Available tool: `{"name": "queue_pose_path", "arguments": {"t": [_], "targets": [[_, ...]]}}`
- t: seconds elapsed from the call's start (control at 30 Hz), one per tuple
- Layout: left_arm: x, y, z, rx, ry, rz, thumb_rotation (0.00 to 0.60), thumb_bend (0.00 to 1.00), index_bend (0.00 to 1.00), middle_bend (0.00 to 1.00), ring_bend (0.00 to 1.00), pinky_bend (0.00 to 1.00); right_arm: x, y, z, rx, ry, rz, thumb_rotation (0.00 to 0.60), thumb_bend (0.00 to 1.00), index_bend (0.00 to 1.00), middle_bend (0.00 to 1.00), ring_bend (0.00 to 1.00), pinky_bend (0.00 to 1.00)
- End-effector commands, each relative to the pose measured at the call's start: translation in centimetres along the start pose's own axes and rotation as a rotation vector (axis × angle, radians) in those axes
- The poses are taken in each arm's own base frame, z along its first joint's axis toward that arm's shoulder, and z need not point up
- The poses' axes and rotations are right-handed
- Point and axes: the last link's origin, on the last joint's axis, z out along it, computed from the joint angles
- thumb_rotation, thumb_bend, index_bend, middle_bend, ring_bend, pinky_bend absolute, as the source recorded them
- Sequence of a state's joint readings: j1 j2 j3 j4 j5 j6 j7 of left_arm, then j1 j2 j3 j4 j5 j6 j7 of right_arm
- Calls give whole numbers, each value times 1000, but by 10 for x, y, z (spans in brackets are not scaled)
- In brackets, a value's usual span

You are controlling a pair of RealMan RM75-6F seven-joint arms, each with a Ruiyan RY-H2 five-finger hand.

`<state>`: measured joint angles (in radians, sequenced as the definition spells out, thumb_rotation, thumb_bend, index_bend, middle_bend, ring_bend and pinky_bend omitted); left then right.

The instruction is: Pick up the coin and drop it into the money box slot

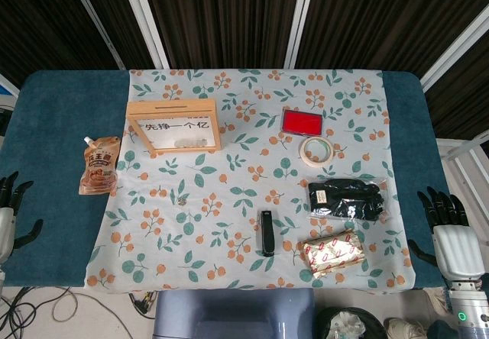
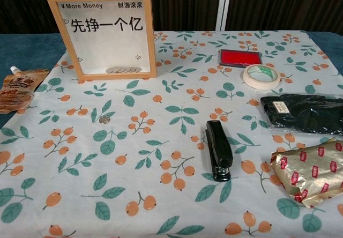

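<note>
Both hands wait at the near edges of the worktop (image 1: 61, 125), fingers spread apart and grasping nothing: the left hand (image 1: 11, 209) at the left edge, the right hand (image 1: 451, 232) at the right edge. Neither shows in the chest view.

No finger is anywhere near the coin (image 2: 104, 119), which lies flat on the floral cloth (image 1: 229, 201), left of centre and well apart from both hands. It sits nearer the left hand, so that hand looks the better choice for the reach. A flat coin on soft cloth gives little edge to catch, so the fingers should probably come down from above and pinch across its rim, with a light press so the cloth does not bunch and carry the coin off.

Beyond the coin, further from the robot, stands the wooden money box (image 2: 102, 32), upright, with a clear front showing coins already inside. Its slot (image 1: 170, 104) runs along the top edge, so the coin will need turning on edge and lining up with that slot.

Left of the box lies a spouted pouch (image 1: 99, 165). A black stapler (image 2: 218, 149) lies to the right, clear of the likely path.
</note>
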<state>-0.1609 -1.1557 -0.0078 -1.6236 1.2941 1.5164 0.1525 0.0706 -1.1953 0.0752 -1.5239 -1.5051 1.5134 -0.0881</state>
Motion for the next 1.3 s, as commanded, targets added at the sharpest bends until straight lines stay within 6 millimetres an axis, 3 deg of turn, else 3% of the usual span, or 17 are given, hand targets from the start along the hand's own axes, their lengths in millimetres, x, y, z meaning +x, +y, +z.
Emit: {"name": "queue_pose_path", "arguments": {"t": [0.03, 0.7, 0.83, 1.03, 1.17, 1.3], "targets": [[-1, 1, 0, -6, -4, 3, 600, 279, 167, 0, 0, 0, 1, 1, 0, -5, 4, -2, 600, 300, 0, 0, 0, 0], [-5, 3, -1, -2, -47, -3, 600, 241, 188, 0, 0, 0, 4, 4, 1, -29, 15, -4, 600, 300, 0, 0, 0, 0], [-5, 12, 9, -49, -69, -18, 600, 222, 207, 0, 0, 0, 5, 4, 1, -33, 19, -4, 600, 300, 0, 0, 0, 0], [0, 53, 55, -151, -132, 35, 600, 185, 216, 0, 0, 0, 4, 5, 1, -39, 15, -5, 600, 300, 0, 0, 0, 0], [-4, 96, 86, -229, -193, 53, 600, 185, 231, 0, 0, 0, 4, 4, 2, -38, 14, -7, 600, 300, 0, 0, 0, 0], [-18, 139, 105, -297, -247, 77, 600, 185, 260, 0, 0, 0, 4, 6, 2, -44, 17, -6, 600, 300, 0, 0, 0, 0]]}}
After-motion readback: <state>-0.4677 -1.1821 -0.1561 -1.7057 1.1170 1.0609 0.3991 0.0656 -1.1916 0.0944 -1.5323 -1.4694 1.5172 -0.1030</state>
